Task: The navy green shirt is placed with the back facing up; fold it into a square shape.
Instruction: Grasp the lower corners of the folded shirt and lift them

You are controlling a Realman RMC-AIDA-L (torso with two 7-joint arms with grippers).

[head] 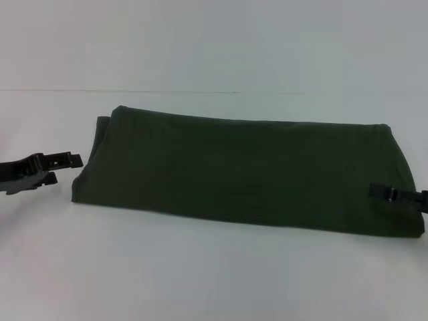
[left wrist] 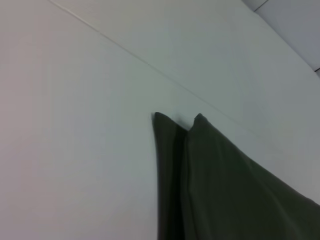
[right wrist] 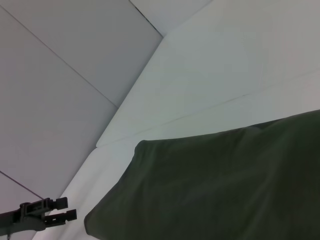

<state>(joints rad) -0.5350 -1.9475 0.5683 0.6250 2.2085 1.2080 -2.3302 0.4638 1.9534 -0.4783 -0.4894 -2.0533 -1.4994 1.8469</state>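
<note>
Lying folded on white table [head: 200, 274]: navy green shirt [head: 247, 174] | left gripper [head: 65, 168] parted; right gripper [head: 384, 194] unclear

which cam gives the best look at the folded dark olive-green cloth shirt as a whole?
Head view: the whole dark olive-green cloth shirt shows as one long folded band on the white table. Left wrist view shows only one layered end; right wrist view shows one end and part of the top, the rest cropped.

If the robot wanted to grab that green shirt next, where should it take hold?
Probably at its short ends. The navy green shirt lies flat as a long band, so each end edge gives a thin layered lip. The left gripper, open, could come in from the left; the right gripper is over the right end.
</note>
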